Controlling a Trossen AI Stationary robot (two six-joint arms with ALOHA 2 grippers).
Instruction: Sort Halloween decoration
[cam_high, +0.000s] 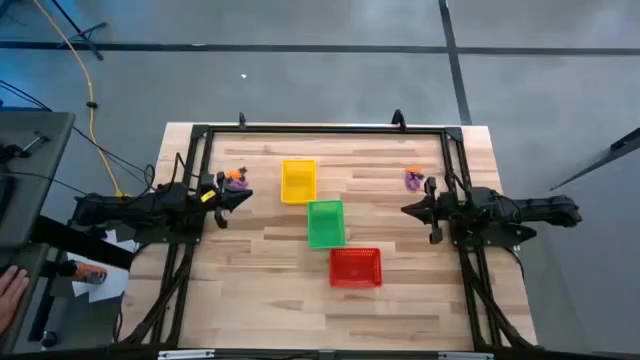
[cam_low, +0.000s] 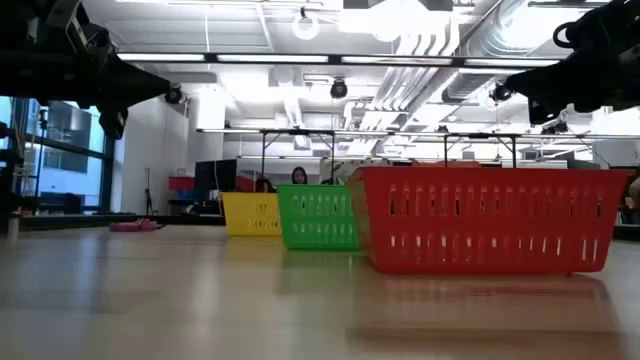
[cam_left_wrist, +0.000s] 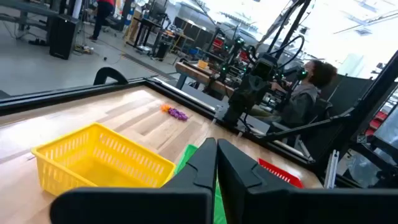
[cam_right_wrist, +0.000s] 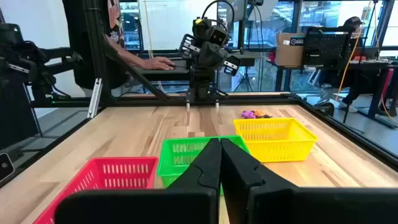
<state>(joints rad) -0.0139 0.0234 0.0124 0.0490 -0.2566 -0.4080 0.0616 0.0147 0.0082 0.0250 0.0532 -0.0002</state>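
Observation:
The Halloween decoration lies in two small piles on the wooden table: an orange and purple pile (cam_high: 236, 176) (cam_right_wrist: 256, 114) at the far left, and a purple and orange pile (cam_high: 414, 179) (cam_left_wrist: 175, 112) at the far right. Between them a yellow basket (cam_high: 298, 181), a green basket (cam_high: 325, 223) and a red basket (cam_high: 355, 267) stand in a slanting row. My left gripper (cam_high: 243, 198) (cam_left_wrist: 216, 155) hangs shut above the table near the left pile. My right gripper (cam_high: 407, 209) (cam_right_wrist: 220, 155) hangs shut near the right pile. Neither holds anything.
A black frame (cam_high: 320, 130) runs along the table's far edge and down both sides. Bare wood (cam_high: 260, 290) lies in front of the baskets toward the near edge. A person's hand (cam_high: 10, 290) shows beside the table at the left, by a side bench.

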